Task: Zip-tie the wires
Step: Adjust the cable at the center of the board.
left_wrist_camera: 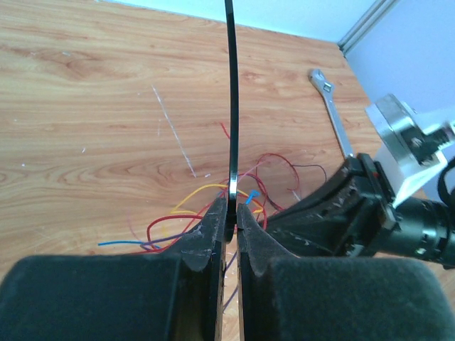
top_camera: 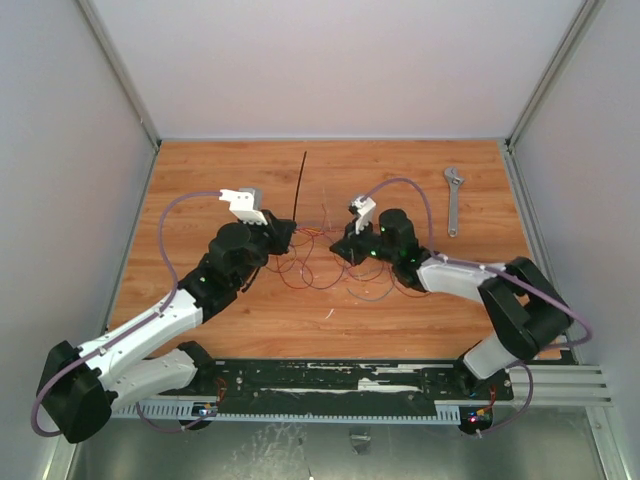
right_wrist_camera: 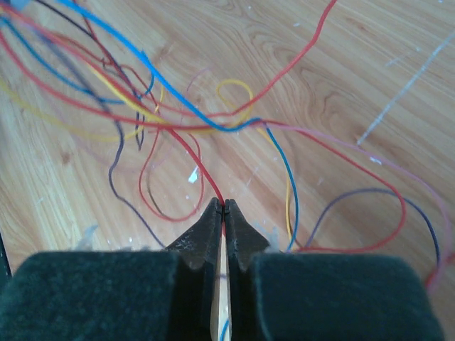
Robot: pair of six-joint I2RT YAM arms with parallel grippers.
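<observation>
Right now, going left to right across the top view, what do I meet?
Left gripper holding the zip tie → right gripper → wrench. The wires spread between and under both grippers, so they have no clear place.

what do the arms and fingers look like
The left arm and right arm have white links and bulky black joints. A lilac cable loops along each. The fingers are black and wedge-shaped, tapering to narrow tips.

From my station I can read no text, label, brand or number in any view (the adjustable wrench (top_camera: 454, 205) shows too small for any stamping to be legible).
</observation>
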